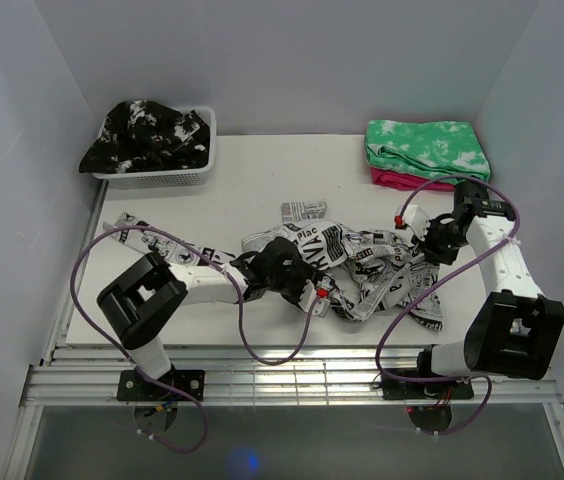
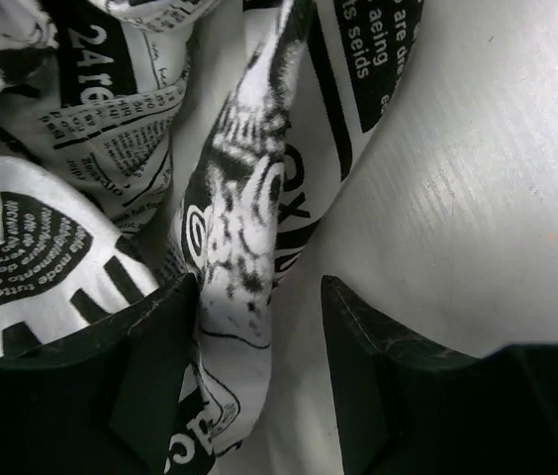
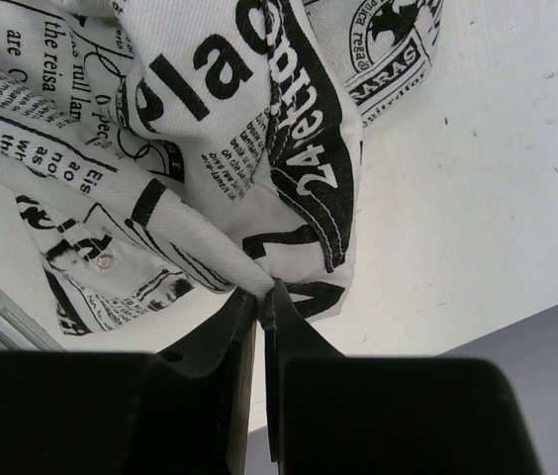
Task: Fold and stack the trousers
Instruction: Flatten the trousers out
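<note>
Parted jaws of the left gripper straddle a raised ridge of the trousers, the newsprint cloth standing between them unclamped. Seen from above, the trousers lie crumpled in a heap at mid-table, a printed strip trailing off to the left, with the left gripper low on the heap's left side. At the heap's right end, the right gripper is pinched fully closed on a fold of the fabric.
</note>
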Robot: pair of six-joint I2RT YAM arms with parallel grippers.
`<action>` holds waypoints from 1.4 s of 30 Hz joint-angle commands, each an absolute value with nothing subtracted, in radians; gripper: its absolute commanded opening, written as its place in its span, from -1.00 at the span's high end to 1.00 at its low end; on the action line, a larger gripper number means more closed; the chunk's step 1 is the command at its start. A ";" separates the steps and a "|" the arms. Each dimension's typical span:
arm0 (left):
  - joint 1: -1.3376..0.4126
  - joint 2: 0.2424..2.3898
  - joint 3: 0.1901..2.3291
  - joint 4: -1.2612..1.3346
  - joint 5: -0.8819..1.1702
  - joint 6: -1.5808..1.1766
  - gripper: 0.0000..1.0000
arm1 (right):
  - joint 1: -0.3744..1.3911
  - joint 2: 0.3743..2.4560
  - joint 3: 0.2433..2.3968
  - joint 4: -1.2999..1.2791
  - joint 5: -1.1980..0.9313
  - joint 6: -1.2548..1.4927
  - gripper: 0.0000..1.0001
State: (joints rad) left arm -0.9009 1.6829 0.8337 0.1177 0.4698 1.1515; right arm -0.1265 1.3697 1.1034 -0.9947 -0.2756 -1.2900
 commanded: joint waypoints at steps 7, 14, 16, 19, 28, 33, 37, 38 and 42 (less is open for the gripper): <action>-0.936 1.622 0.779 0.198 0.367 1.177 0.39 | -0.161 1.353 1.137 -1.011 -0.291 -1.301 0.85; -0.940 1.248 1.004 -0.385 0.526 0.803 1.00 | -0.199 1.333 1.172 -0.994 -0.279 -1.348 0.84; -0.940 1.195 1.048 -0.484 0.493 0.665 1.00 | -0.199 1.324 1.181 -0.997 -0.281 -1.354 0.84; -0.939 1.138 1.123 -0.563 0.358 0.519 1.00 | -0.199 1.290 1.201 -0.999 -0.291 -1.353 0.84; -0.767 1.189 1.261 -0.543 0.040 0.322 1.00 | -0.170 1.369 1.319 -0.959 -0.324 -1.341 0.84; -0.572 1.336 1.305 -0.431 0.041 0.382 1.00 | -0.089 1.515 1.455 -0.898 -0.292 -1.217 0.85; -0.477 1.518 1.432 -0.405 0.072 0.382 1.00 | -0.009 1.664 1.505 -0.792 -0.223 -1.135 0.84; -0.436 1.590 1.443 -0.391 0.083 0.376 1.00 | 0.014 1.689 1.515 -0.763 -0.209 -1.109 0.84; -0.376 1.759 1.486 -0.341 0.069 0.364 0.61 | 0.046 1.836 1.653 -0.735 -0.163 -0.935 0.43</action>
